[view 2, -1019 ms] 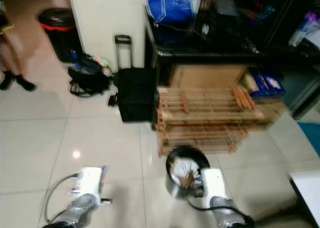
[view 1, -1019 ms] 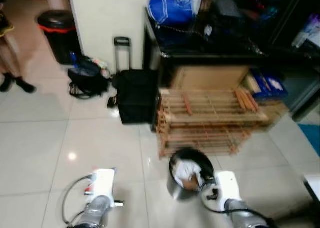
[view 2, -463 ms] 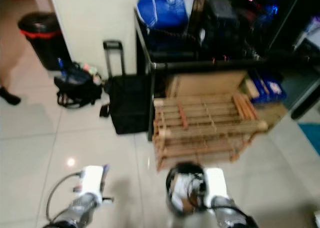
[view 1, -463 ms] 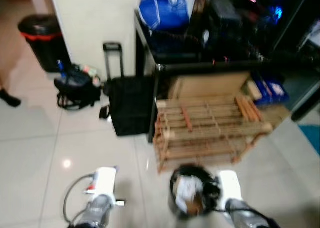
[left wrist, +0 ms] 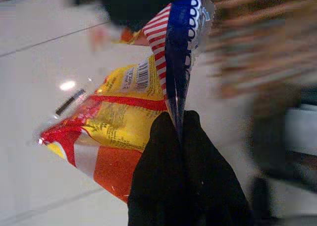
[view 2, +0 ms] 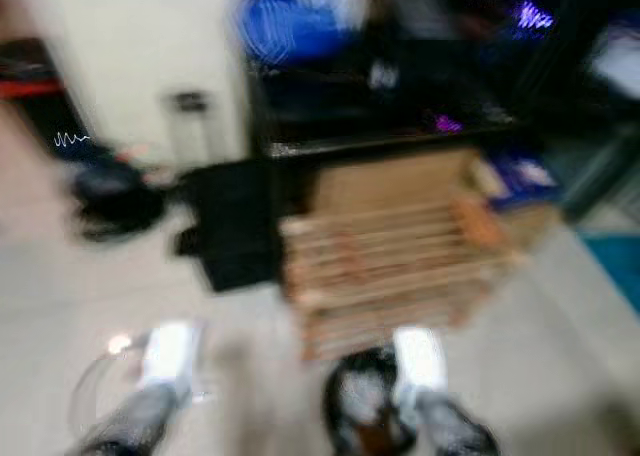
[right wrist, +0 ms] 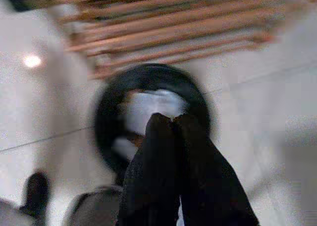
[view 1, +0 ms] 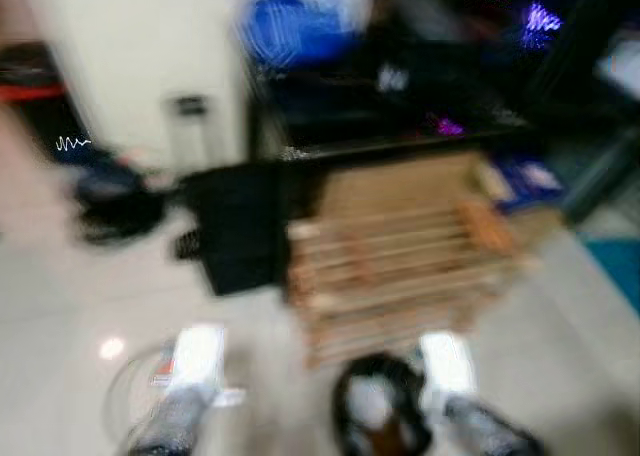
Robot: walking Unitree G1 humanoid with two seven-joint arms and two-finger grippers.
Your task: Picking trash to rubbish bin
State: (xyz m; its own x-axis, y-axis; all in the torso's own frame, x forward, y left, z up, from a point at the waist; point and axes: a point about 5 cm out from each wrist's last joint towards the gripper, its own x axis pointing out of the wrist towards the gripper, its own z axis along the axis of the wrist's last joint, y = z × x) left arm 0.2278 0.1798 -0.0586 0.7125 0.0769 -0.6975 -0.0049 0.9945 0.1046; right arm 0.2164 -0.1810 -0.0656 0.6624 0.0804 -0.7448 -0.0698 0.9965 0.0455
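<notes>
My left gripper (left wrist: 177, 118) is shut on a crinkled snack wrapper (left wrist: 124, 117), yellow and red with a blue striped edge, held above the white tiled floor. My right gripper (right wrist: 168, 119) is shut, its tips over the open top of a small round bin (right wrist: 106, 102) with a black liner. White crumpled trash (right wrist: 148, 104) lies inside it. In the blurred eye views the bin (view 1: 350, 401) stands on the floor just in front of me, beside my right arm (view 1: 447, 361). My left arm (view 1: 195, 356) is to its left.
A low wooden slatted rack (view 1: 400, 266) stands right behind the bin. A black suitcase (view 1: 235, 226) and a dark bag (view 1: 115, 201) lie to its left. A dark table carries a blue bag (view 1: 290, 26). A larger black bin (view 1: 25, 81) stands far left.
The whole picture has shifted and blurred, so the camera is moving. The small bin now sits lower in view. The person's feet at the left are gone.
</notes>
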